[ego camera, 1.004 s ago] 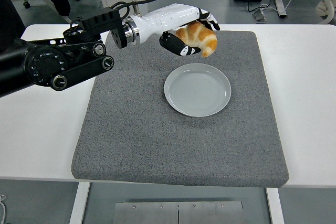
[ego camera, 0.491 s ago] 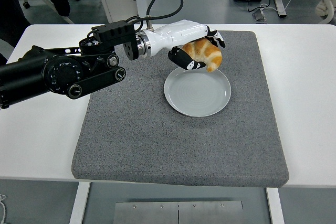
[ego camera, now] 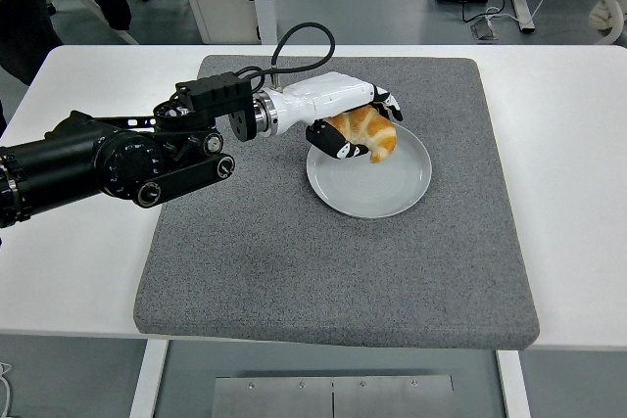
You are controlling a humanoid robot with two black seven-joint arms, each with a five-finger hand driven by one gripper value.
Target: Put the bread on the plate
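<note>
My left hand, white with black finger parts, is shut on a golden croissant. It holds the bread low over the far left part of a round grey plate. The plate lies on a grey mat in the middle of the white table. I cannot tell whether the croissant touches the plate. The left arm reaches in from the left edge. The right arm is out of view.
The grey mat covers most of the white table. A person's dark clothing shows at the top left. Cables and equipment lie on the floor beyond the table's far edge.
My left hand has moved straight down with the croissant, to low over the plate's far left part.
</note>
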